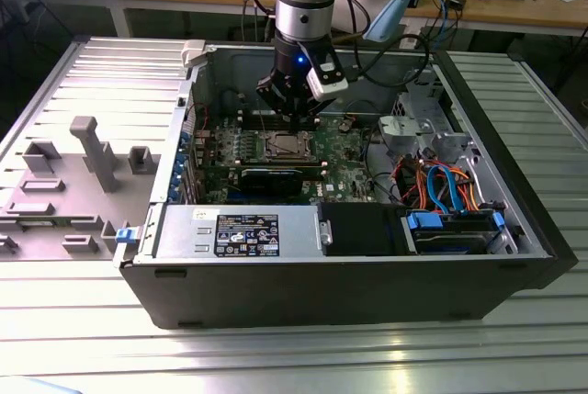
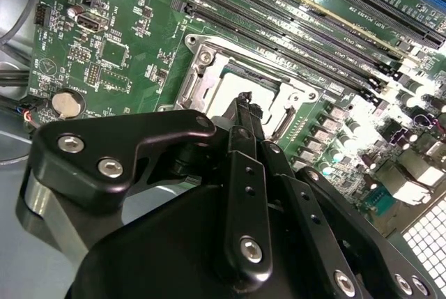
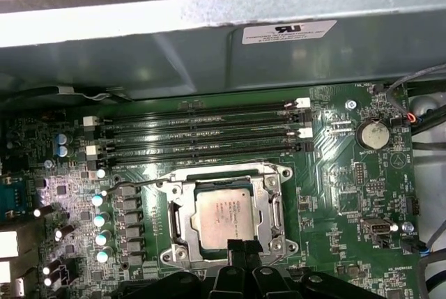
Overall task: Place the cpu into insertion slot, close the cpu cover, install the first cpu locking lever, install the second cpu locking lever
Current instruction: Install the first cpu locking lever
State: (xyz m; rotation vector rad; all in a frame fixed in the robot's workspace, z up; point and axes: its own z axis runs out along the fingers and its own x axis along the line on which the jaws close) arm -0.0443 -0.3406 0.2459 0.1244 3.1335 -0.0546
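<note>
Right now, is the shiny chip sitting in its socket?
Yes, the cpu lies flat inside the metal-framed insertion slot on the green board.

I count one cpu [image 3: 223, 217], one cpu cover [image 3: 273, 210], eight long memory slots [image 3: 202, 122], one coin battery [image 3: 373, 134], one grey power-supply box [image 1: 239, 231], and my own single gripper [image 3: 242, 246].

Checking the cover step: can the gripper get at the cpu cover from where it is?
Probably yes. The gripper hangs close above the cover, which lies over the cpu, and nothing stands between them; the memory slots sit on both sides.
</note>
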